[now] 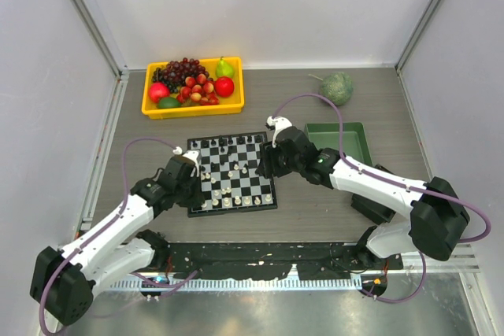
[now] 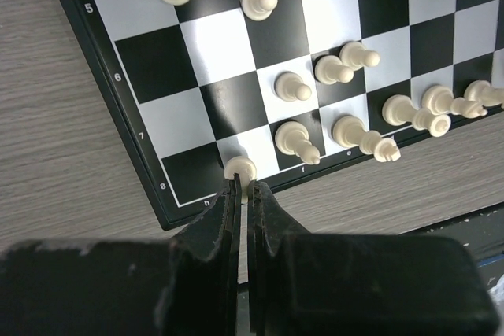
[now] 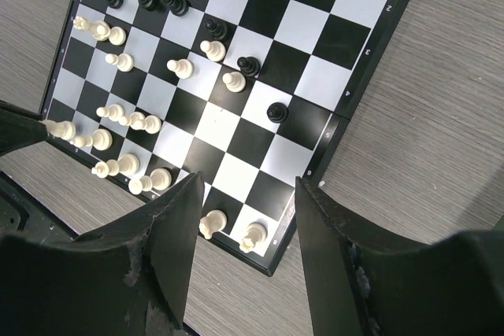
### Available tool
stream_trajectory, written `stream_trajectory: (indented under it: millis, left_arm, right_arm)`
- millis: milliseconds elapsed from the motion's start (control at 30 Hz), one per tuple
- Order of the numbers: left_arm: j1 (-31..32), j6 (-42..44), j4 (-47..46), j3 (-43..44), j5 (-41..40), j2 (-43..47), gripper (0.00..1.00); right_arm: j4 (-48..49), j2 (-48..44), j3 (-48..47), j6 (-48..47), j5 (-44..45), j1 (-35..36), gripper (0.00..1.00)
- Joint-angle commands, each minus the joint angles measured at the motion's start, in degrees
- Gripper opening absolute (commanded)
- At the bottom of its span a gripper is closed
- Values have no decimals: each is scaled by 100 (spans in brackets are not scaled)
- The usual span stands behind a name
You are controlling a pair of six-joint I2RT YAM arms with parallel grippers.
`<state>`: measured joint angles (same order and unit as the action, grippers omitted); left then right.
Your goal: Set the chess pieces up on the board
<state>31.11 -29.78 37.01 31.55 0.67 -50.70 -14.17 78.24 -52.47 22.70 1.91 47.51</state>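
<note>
The board lies in the middle of the table, with cream-white chess pieces crowded along its near rows and black chess pieces scattered toward the far side. My left gripper is at the board's near left corner, shut on a white piece that stands on the last row. In the top view the left gripper sits at the board's left edge. My right gripper hangs open over the middle of the board's right edge, with nothing between its fingers.
A yellow tray of fruit stands behind the board at the far left. A green tray sits to the right of the board, beside the right arm. A green round fruit lies at the far right. Walls close in both sides.
</note>
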Motion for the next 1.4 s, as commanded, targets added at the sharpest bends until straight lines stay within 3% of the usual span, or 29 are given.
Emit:
stream_trajectory:
  millis: [0, 967, 1033, 1167, 1367]
  left_arm:
    - [202, -160, -133, 70, -277, -186, 2]
    - [334, -274, -405, -96, -119, -204, 5]
    - [343, -274, -388, -97, -119, -239, 7]
    - [343, -274, -335, -18, -137, -265, 30]
    - [343, -274, -221, 114, -312, -143, 42]
  right_arm:
    - [222, -45, -123, 33, -16, -13, 56]
    - [222, 7, -106, 51, -42, -13, 56]
    - [231, 25, -106, 68, -51, -13, 56]
    - [231, 16, -115, 50, -59, -13, 56]
    - [231, -28, -97, 51, -68, -13, 56]
